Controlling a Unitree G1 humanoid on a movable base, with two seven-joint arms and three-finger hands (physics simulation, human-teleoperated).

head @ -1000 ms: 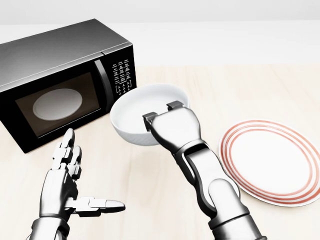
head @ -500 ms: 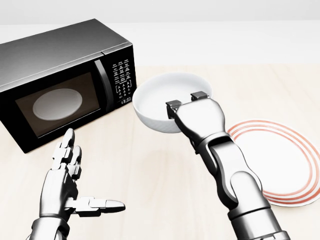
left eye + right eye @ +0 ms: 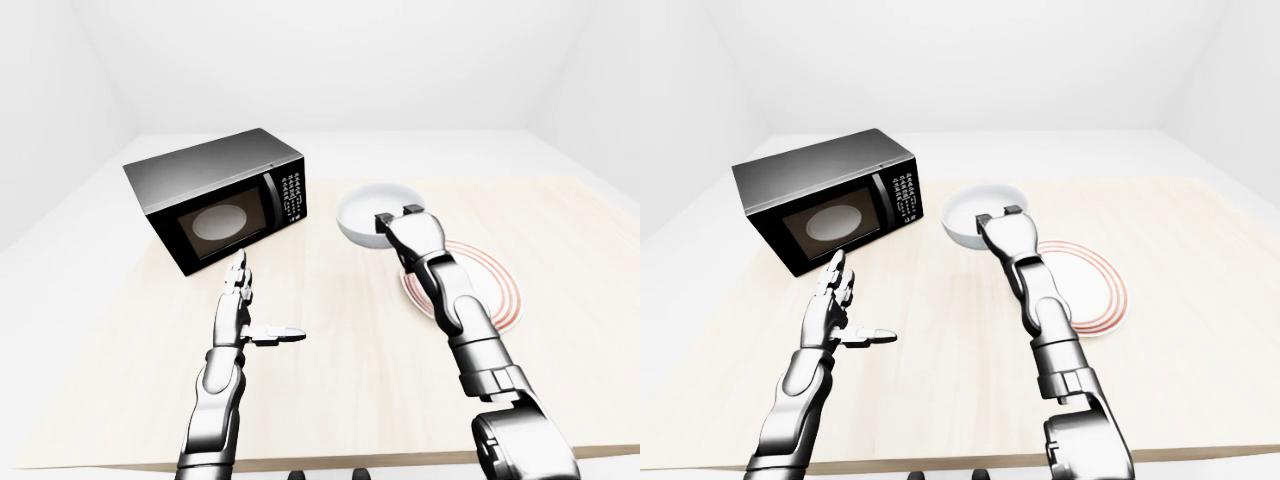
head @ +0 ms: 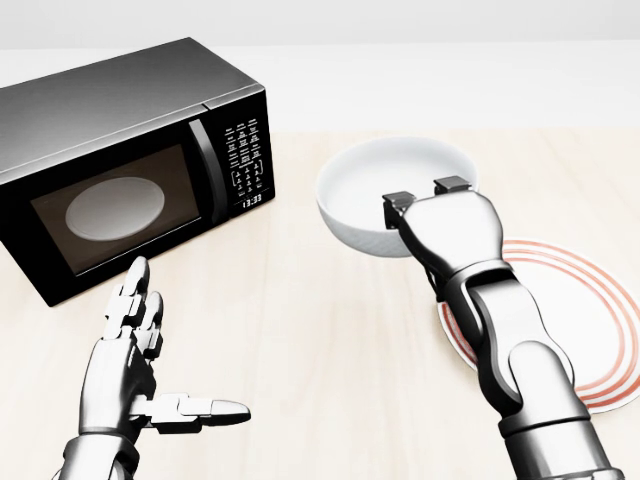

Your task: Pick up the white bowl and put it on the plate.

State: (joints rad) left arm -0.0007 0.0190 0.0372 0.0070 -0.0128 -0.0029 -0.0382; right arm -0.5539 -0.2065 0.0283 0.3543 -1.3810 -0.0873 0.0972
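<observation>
Left-eye view: microwave (image 3: 222, 209) at left on the wooden table (image 3: 340, 400); red-ringed plate (image 3: 490, 285) at right.

Head view: right hand (image 4: 440, 225) clamped on the near rim of the white bowl (image 4: 385, 190), fingertips hooked inside. Bowl sits just left of the plate's left edge, between microwave and plate. Left hand (image 4: 135, 375) empty, fingers spread apart, thumb out.

Right-eye view: same layout; whether the bowl is clear of the table cannot be told.
</observation>
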